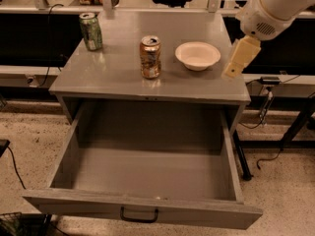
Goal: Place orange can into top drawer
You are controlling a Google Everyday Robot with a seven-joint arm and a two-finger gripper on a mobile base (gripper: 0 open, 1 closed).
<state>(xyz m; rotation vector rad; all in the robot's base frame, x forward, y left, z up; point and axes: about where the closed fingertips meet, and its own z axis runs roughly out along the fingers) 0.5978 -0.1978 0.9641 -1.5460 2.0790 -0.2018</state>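
Observation:
The orange can [150,57] stands upright near the middle of the grey cabinet top [113,77]. The top drawer [152,173] is pulled fully open below it, and its grey interior holds nothing. A small dark handle [139,214] sits on its front. My gripper [235,65] hangs from the white arm [275,6] at the upper right, over the right edge of the cabinet top. It is to the right of the white bowl and well right of the can, and it holds nothing that I can see.
A green can [91,31] stands at the back left of the cabinet top. A white bowl [197,55] sits right of the orange can. Cables and dark table legs [295,127] lie on the speckled floor to the right.

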